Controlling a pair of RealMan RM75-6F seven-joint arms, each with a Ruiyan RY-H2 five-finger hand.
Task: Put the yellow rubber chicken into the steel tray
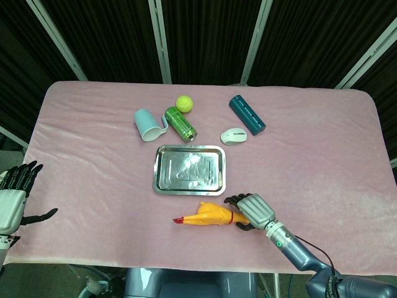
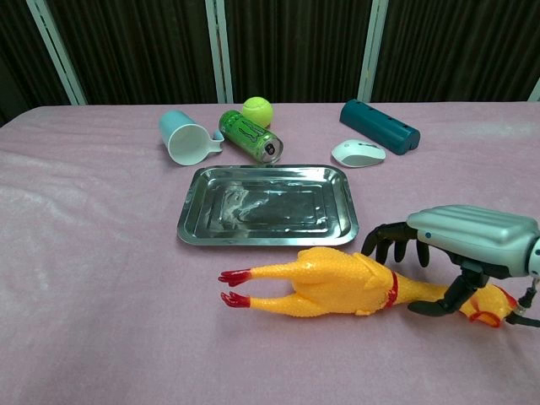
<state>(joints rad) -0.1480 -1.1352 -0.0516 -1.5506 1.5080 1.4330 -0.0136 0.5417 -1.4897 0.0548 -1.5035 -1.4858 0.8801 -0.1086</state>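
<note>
The yellow rubber chicken (image 1: 211, 215) (image 2: 329, 283) lies on its side on the pink cloth, red feet pointing left, just in front of the steel tray (image 1: 156, 171) (image 2: 190, 211), which holds nothing. My right hand (image 1: 254, 211) (image 2: 468, 240) hovers over the chicken's neck, by its red collar. Its fingers reach down behind the neck and the thumb lies in front, still apart and not clamped. The chicken's head shows past the hand on the right. My left hand (image 1: 12, 208) hovers over the table's left edge, fingers spread, holding nothing.
Behind the tray lie a light blue cup (image 1: 147, 124) on its side, a green can (image 1: 180, 123), a tennis ball (image 1: 184, 103), a white mouse (image 1: 234, 136) and a teal case (image 1: 247, 113). Bare pink cloth stretches to the left and right of the tray.
</note>
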